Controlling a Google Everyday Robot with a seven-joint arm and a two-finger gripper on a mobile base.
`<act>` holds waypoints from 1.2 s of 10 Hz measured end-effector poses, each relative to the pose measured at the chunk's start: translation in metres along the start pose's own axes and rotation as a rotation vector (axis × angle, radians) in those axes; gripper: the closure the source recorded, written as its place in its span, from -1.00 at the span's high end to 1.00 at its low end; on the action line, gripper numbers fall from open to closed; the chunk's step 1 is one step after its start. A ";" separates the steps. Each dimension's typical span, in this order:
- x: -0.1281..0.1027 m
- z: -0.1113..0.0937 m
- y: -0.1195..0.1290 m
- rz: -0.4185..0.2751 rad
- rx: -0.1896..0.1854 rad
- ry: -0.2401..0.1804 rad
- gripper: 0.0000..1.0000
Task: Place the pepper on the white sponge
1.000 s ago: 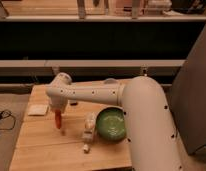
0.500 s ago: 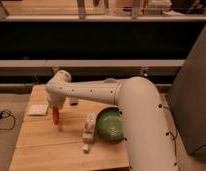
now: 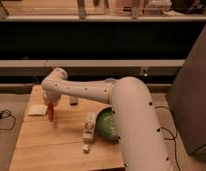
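The slim orange-red pepper (image 3: 50,112) hangs upright from my gripper (image 3: 50,106), which is shut on its top. It is above the wooden table (image 3: 51,145), just right of the white sponge (image 3: 37,110), a pale flat pad near the table's left edge. My white arm reaches across from the right to the table's left side. The pepper's tip is close to the wood beside the sponge, not over it.
A green plate (image 3: 107,126) sits at the table's right, partly behind my arm. A white-tan bottle-like object (image 3: 88,131) lies left of the plate. A small dark block (image 3: 73,100) stands near the back edge. Dark shelving runs behind.
The gripper has carried the pepper a little further left, toward the sponge. Nothing else on the table has moved.
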 end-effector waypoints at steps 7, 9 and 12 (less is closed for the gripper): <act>0.008 0.017 -0.056 -0.049 0.044 -0.011 -1.00; 0.009 0.021 -0.062 -0.063 0.047 -0.016 -1.00; 0.012 0.028 -0.066 -0.075 0.049 -0.022 -1.00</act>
